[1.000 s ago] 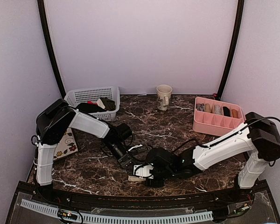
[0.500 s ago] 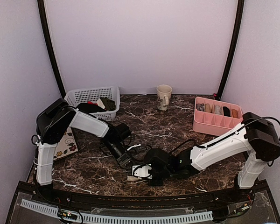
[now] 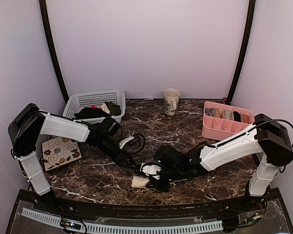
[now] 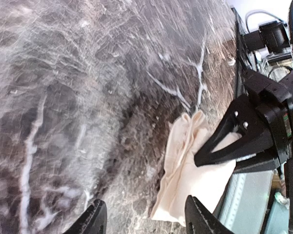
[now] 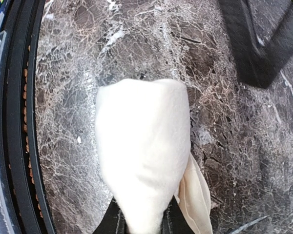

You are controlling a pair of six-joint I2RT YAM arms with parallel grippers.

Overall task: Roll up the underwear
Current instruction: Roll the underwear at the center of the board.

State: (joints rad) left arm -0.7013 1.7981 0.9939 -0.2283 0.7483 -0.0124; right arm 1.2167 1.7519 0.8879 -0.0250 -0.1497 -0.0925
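We had the underwear point(image 5: 141, 161) clamped in the right gripper point(image 5: 144, 222). Its fingers were closed hard on the near end of the cloth. From there the garment ran straight out ahead of the fingertips as a plump cream bundle lying on the marble table point(image 5: 224, 146). A thinner loose layer stuck out along one side of it, right beside one finger.

The left gripper point(image 4: 146, 217) had its fingers spread wide with nothing between them. From its own camera the underwear point(image 4: 185, 170) lay just ahead of the fingertips and off toward one of them. It was close, but as far as we could tell not touching. On the far side of the cloth the right gripper point(image 4: 249, 141) bore down on it.

We judged the roll to be well along but untidy: a bunched wad with a stray edge rather than a closed cylinder. The next move, as we read it, called for the open left fingers to draw farther away from the cloth. Meanwhile the right fingers held firm, so the turns would not spring apart.
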